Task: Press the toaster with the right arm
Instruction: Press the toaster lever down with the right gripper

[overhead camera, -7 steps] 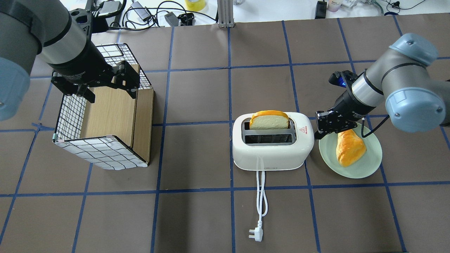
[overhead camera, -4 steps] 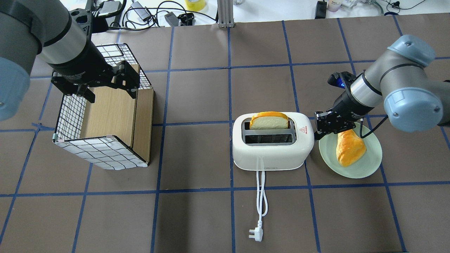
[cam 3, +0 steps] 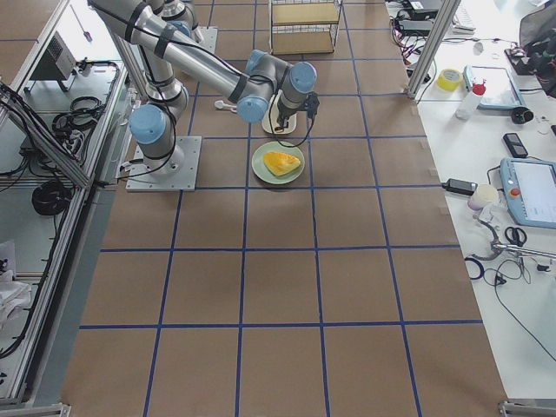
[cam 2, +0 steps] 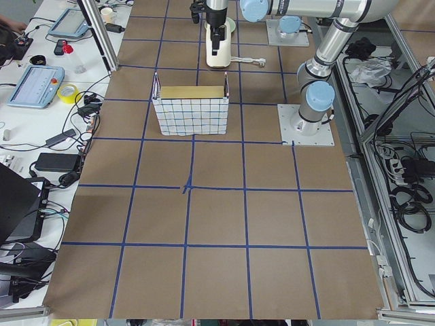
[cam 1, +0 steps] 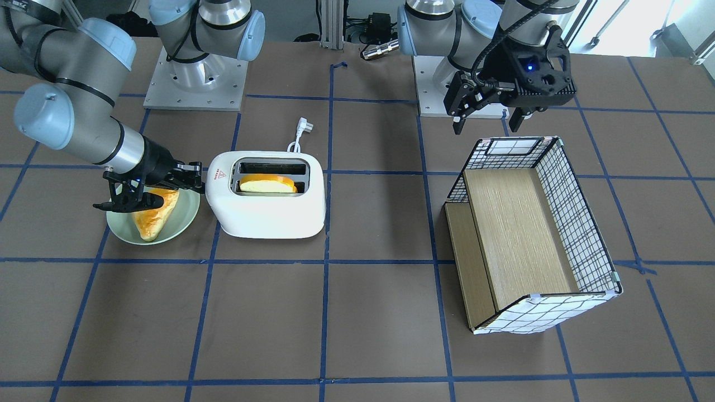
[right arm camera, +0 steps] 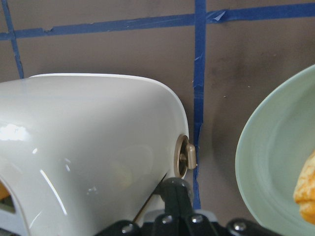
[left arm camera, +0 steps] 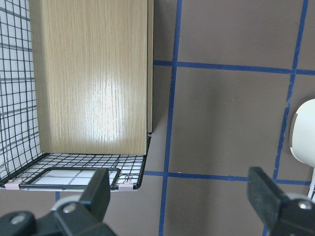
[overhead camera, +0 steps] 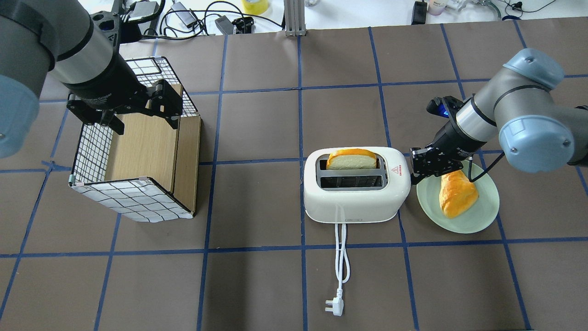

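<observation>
The white toaster stands mid-table with a red triangle sticker, and it also shows in the front view. A bread slice sits in its far slot. My right gripper is shut, with its tips against the toaster's right end. In the right wrist view the shut fingertips sit just below the small round knob on the toaster's end. My left gripper is open and empty above the wire basket.
A pale green plate with a bread piece lies right beside the toaster, under my right wrist. The toaster's white cord and plug trail toward the robot. A wire basket with wooden panels lies on its side at the left.
My right gripper has barely moved. The bread slice stands a little lower in its slot. The left arm has not moved.
</observation>
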Robot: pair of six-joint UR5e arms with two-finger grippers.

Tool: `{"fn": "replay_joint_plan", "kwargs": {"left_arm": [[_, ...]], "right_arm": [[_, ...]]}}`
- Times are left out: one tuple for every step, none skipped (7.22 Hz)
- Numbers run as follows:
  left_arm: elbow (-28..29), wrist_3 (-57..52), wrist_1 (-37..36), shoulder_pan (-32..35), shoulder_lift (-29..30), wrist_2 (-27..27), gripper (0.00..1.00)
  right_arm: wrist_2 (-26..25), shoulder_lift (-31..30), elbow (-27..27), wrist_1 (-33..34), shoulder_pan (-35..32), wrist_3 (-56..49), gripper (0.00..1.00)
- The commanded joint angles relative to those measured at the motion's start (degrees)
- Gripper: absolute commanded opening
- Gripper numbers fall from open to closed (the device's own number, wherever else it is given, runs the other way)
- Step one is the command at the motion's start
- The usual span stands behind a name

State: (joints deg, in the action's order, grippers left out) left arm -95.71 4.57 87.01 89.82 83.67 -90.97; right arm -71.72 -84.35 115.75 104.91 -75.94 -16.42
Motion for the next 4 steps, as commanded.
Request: {"fn": "replay_joint_plan", "kwargs": {"left_arm": [[0.0,0.0,0.0,0.0,0.0,0.0,1.0],[0.0,0.0,0.0,0.0,0.0,0.0,1.0],[0.0,0.0,0.0,0.0,0.0,0.0,1.0],[0.0,0.0,0.0,0.0,0.0,0.0,1.0]], "right_arm": [[0.0,0.1,0.9,1.0,0.0,0.0,0.0],[0.0,0.1,0.9,1.1,0.0,0.0,0.0],[0.0,0.1,0.9,1.1,0.0,0.2,0.0],[-1.0,0.0,0.2,0.9,0.0,0.9,0.0]]}}
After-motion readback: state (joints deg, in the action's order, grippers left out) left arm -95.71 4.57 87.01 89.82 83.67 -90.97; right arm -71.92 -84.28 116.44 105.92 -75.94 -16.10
